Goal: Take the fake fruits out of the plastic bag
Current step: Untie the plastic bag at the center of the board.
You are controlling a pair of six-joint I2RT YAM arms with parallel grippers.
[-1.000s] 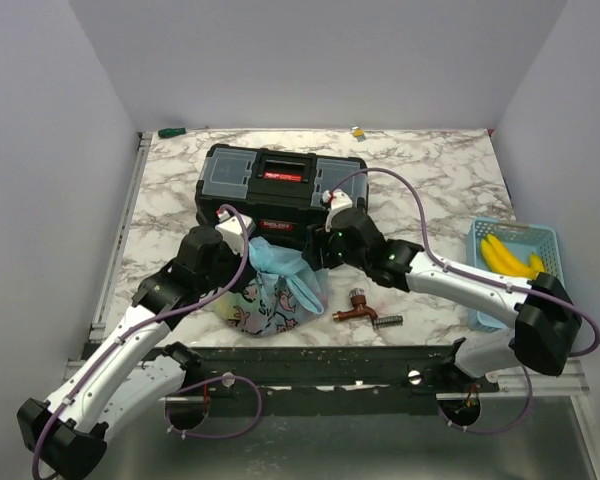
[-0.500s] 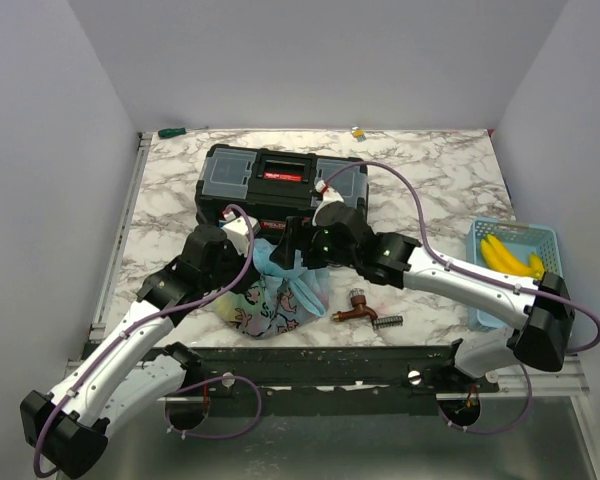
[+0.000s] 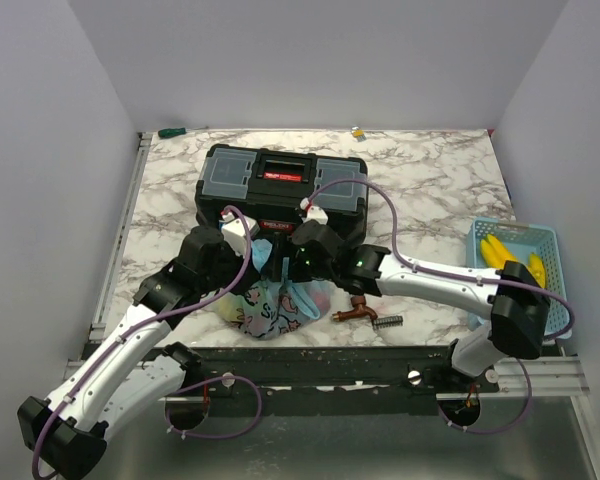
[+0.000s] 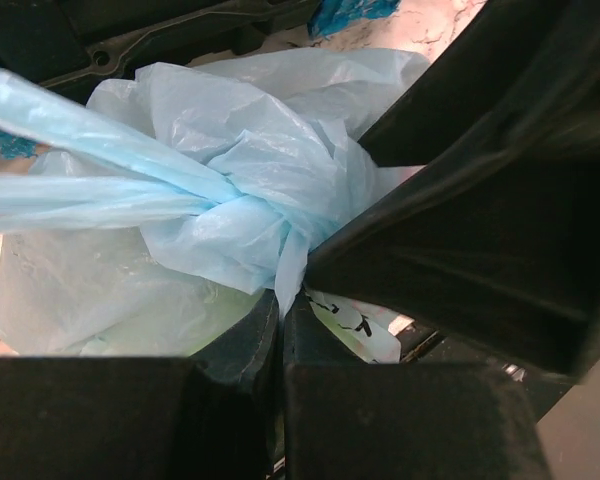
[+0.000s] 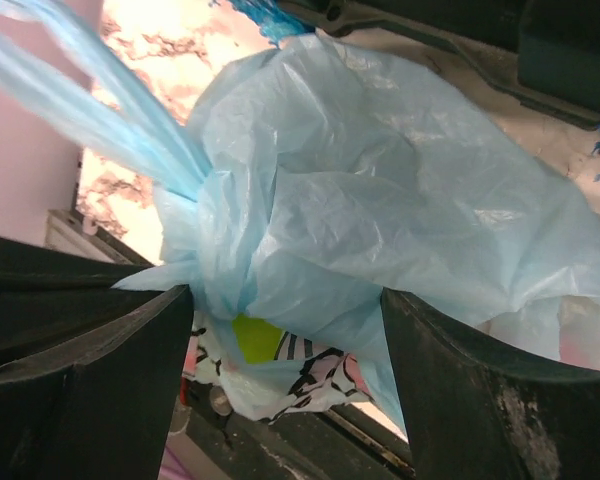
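bag now inside open right hand

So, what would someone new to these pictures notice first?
First the crumpled blue bag, front centre, just before the black toolbox. The left tool is shut on its bunched top, and the right tool stands open around the same bunch. Yellow bananas lie in a blue basket at the far right.

A robotics lab bench: bare grey walls box in a marble-patterned table, two white arms bolted to its metal rail
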